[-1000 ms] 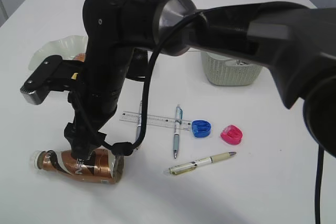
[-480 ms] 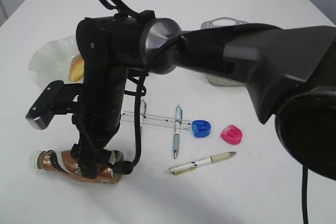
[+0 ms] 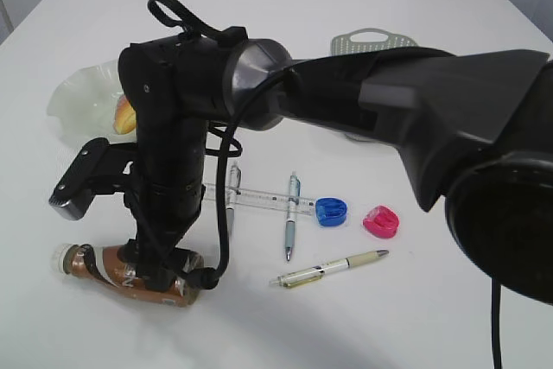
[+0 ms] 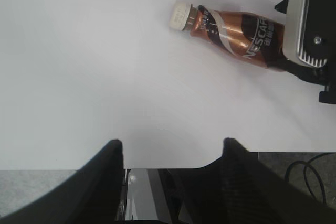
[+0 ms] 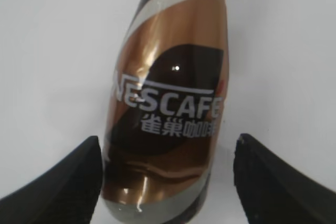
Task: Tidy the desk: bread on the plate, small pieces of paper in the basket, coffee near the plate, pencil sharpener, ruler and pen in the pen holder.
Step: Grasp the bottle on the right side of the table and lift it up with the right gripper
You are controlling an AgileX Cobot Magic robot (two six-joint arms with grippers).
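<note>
Coffee bottle [image 3: 121,270]: lying on its side at the near left of the white worktop [image 3: 449,317], white cap pointing left, brown label reading NESCAFE.
Right gripper [image 5: 165,182]: wide open, one finger on each side of the bottle's lower body with a gap on both sides, so nothing is clamped; in the exterior view the arm reaches across to the left and stands over the bottle.
Left gripper [image 4: 170,153]: open and holding nothing, over bare worktop near the front edge, well apart from the bottle.
Cream pen [image 3: 333,269]: lying flat right of the bottle, near the front.
Blue-tipped pen [image 3: 291,215]: just behind the cream pen, lying across the ruler.
Clear ruler [image 3: 259,197]: flat mid-worktop, its left end hidden behind the arm.
Blue sharpener [image 3: 331,211]: touching or just beside the ruler's right end.
Pink sharpener [image 3: 381,222]: near the blue one, to its right.
Plate [image 3: 73,97]: pale, wavy-rimmed, far left.
Bread [image 3: 125,113]: on the plate, partly hidden by the arm.
Basket [image 3: 371,41]: far back, mostly hidden behind the arm; contents cannot be seen.
</note>
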